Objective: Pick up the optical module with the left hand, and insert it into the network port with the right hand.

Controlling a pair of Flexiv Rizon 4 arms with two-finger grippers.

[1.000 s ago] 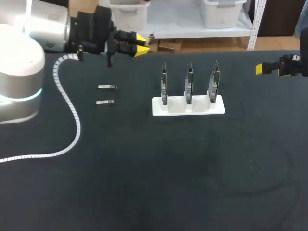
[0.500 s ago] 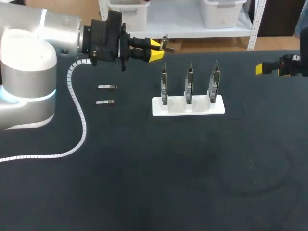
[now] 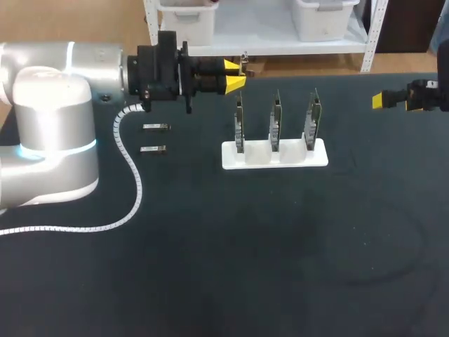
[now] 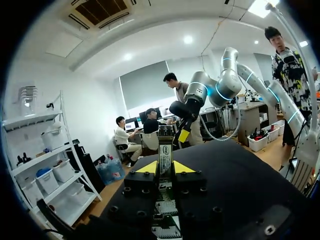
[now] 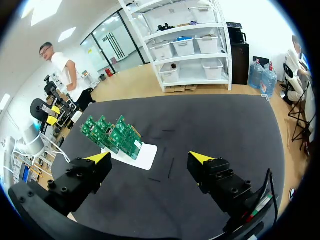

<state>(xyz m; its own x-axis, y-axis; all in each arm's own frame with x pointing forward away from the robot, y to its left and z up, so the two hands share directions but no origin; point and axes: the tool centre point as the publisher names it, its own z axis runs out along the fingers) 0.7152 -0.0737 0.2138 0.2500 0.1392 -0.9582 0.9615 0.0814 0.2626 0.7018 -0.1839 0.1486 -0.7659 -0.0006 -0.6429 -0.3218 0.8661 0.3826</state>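
My left gripper hovers over the table's back edge, just behind and left of the card stand, shut on a small silver optical module. In the left wrist view the module stands out lengthwise between the yellow fingertips. Three upright green network cards sit in a white stand; their ports are too small to make out. At the far right my right gripper hangs level with the cards. Its fingers are wide apart and empty, with the cards ahead of them.
Two more modules lie side by side left of the stand. A white coiled cable trails from the left arm across the table's left part. My left arm's bulky body fills the left side.
My left arm has swung to the right with the module, from behind and right of the loose modules to just behind the stand's left card. The right arm has kept still.
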